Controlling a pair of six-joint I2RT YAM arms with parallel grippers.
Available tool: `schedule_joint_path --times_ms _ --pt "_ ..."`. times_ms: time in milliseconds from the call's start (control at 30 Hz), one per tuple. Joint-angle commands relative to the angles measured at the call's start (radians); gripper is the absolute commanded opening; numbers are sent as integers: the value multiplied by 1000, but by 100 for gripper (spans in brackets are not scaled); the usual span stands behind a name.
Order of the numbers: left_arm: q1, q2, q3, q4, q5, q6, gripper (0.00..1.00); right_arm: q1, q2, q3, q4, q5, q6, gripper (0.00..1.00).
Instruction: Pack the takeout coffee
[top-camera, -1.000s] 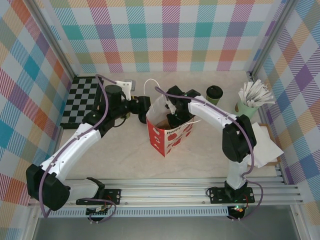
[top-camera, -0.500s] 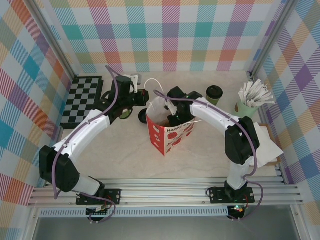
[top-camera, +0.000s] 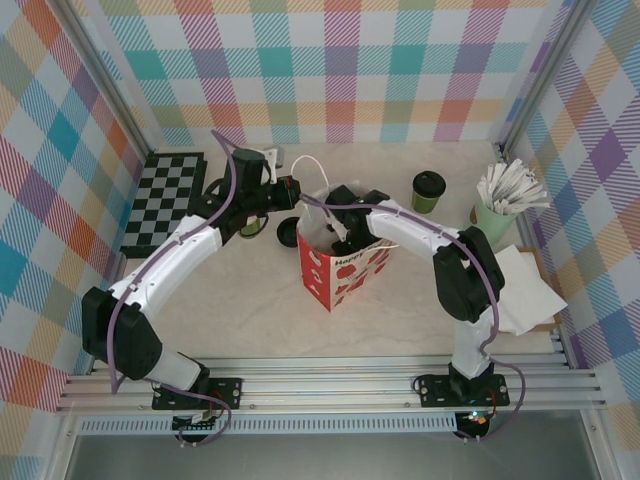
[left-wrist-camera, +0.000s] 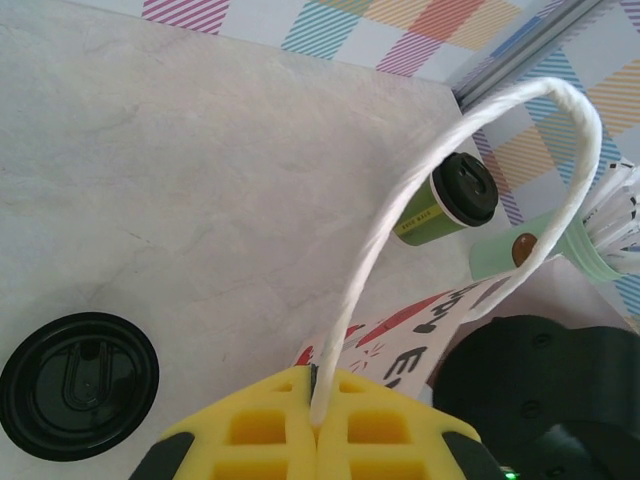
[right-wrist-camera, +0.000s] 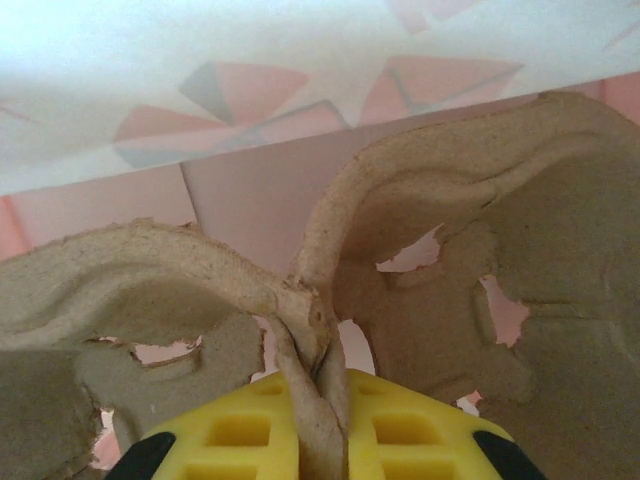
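Left jaws on handle (left-wrist-camera: 345, 310), right jaws on pulp carrier (right-wrist-camera: 400, 220) inside bag (top-camera: 345, 270)

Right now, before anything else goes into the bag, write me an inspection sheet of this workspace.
Surface: pale stone-look table; no spills seen.
Job's things: takeout coffee upright and lidded on the table, to the right of and beyond the red-and-white bag; not yet packed.
Clutter: mint cup of white sticks, papers, checkered mat, round black lid near the bag.
Grippers: left gripper shut on the bag's white handle; right gripper shut on a pulp cup carrier inside the bag.
Cables: purple cables run along both arms; no snag seen.
Surroundings: plaid walls; metal rail at the near edge.
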Motion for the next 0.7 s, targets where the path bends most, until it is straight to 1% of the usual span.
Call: schedule_joint_path --times_ms 0,133,267,333,467,567,667 --pt "0 11 28 -21 22 -11 0 7 46 33 -49 24 32 0" --pt "0 12 29 -32 10 -5 0 7 49 -15 -12 20 4 0" --pt "2 7 38 -51 -61 1 0 7 45 -73 39 26 -60 0" --pt "8 8 51 -56 -74 0 0 7 54 -74 39 40 -78 0" --pt "10 -4 54 -7 -40 19 0 7 57 -67 35 48 -71 0" --pt "10 -34 19 91 -6 19 0 7 45 -71 38 44 -49 0" --pt "10 -65 -17 177 59 22 0 8 47 -84 43 41 -29 2"
